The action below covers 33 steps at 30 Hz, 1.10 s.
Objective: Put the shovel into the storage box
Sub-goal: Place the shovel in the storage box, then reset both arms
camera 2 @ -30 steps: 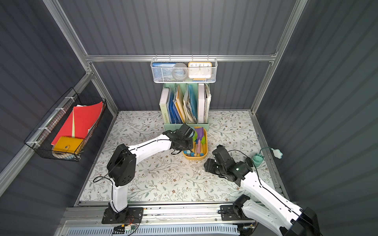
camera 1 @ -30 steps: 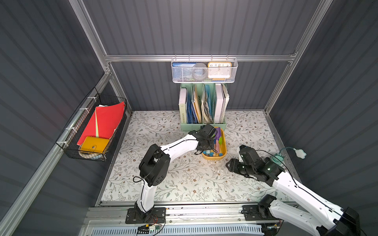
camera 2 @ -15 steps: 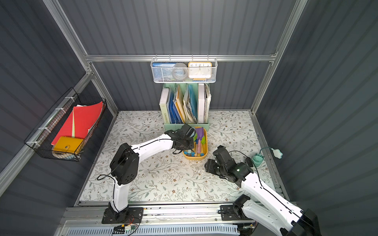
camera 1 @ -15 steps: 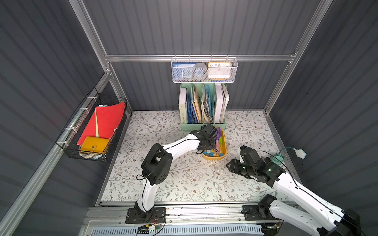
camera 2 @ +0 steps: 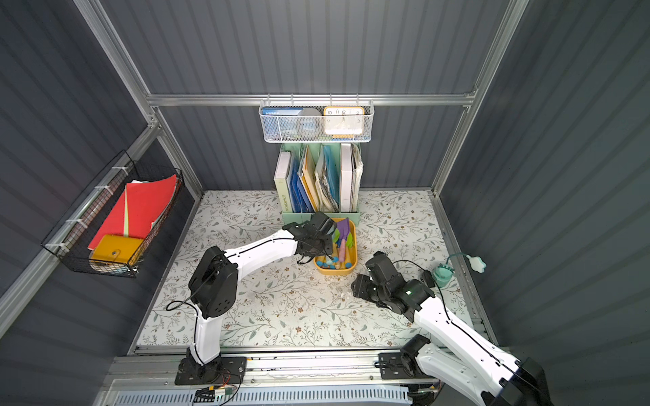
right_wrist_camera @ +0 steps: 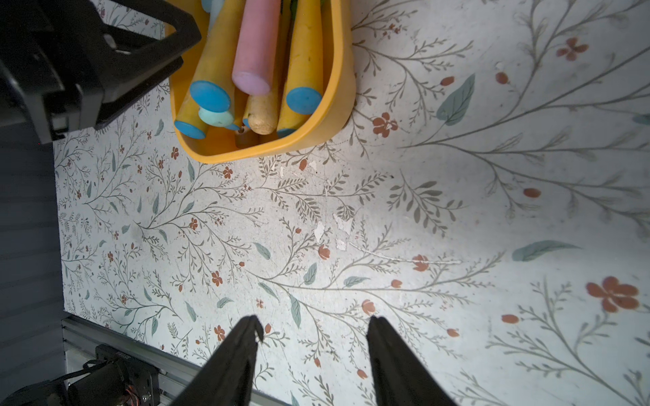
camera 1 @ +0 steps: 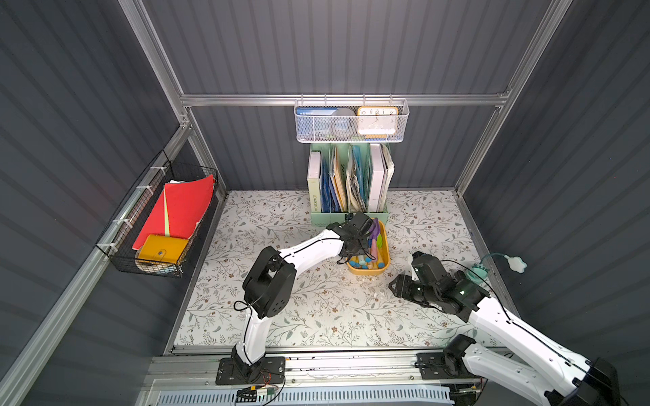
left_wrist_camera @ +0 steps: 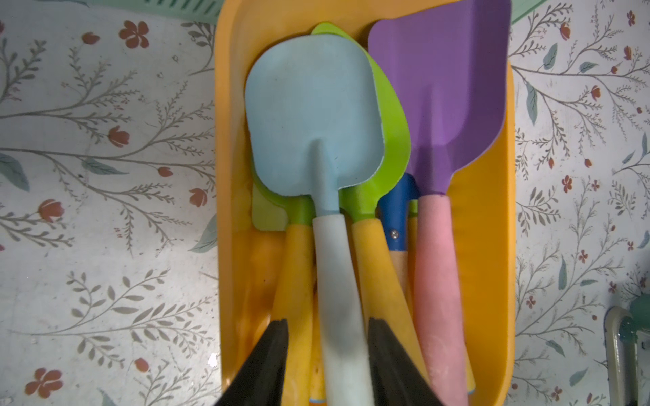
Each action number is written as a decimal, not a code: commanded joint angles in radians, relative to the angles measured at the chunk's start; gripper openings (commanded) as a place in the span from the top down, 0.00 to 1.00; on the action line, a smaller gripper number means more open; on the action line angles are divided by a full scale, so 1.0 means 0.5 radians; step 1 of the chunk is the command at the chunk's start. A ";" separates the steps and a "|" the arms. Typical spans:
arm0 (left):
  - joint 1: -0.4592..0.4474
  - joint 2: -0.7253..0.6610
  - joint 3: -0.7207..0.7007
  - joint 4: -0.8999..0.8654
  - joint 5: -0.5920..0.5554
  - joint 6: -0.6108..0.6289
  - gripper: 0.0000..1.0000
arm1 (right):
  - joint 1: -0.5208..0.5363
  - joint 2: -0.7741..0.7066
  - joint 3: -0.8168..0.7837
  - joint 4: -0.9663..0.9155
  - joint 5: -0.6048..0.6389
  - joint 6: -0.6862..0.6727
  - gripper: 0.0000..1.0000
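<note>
Floral tabletop [camera 1: 316, 309], drop-off step I reckon: pale-blue shovel [left_wrist_camera: 313, 116] lies in the yellow storage box [left_wrist_camera: 492, 246] atop other shovels [left_wrist_camera: 439, 105], left gripper [left_wrist_camera: 327, 320] jaws slack around its handle, right gripper [right_wrist_camera: 313, 320] parted and empty, so next just needs a clean straight lift out.

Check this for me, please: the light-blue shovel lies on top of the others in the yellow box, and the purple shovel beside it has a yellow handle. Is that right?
Not quite. The purple shovel has a pink handle, not a yellow one; the left wrist view shows it. The rest holds: the light-blue shovel lies on top of the others in the yellow box.
</note>
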 commanded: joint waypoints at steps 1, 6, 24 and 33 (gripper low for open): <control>0.001 -0.170 -0.013 -0.032 -0.054 0.016 0.57 | -0.010 0.015 0.012 0.030 -0.038 -0.015 0.44; 0.000 -0.302 -0.103 0.006 -0.071 0.038 0.51 | -0.009 0.056 0.067 0.023 -0.059 -0.063 0.43; 0.303 -1.085 -0.871 0.130 -0.176 0.076 0.00 | -0.045 0.377 0.507 0.027 0.087 -0.314 0.01; 0.640 -1.210 -0.960 0.146 -0.363 0.307 0.00 | -0.211 0.461 0.719 0.008 0.450 -0.495 0.01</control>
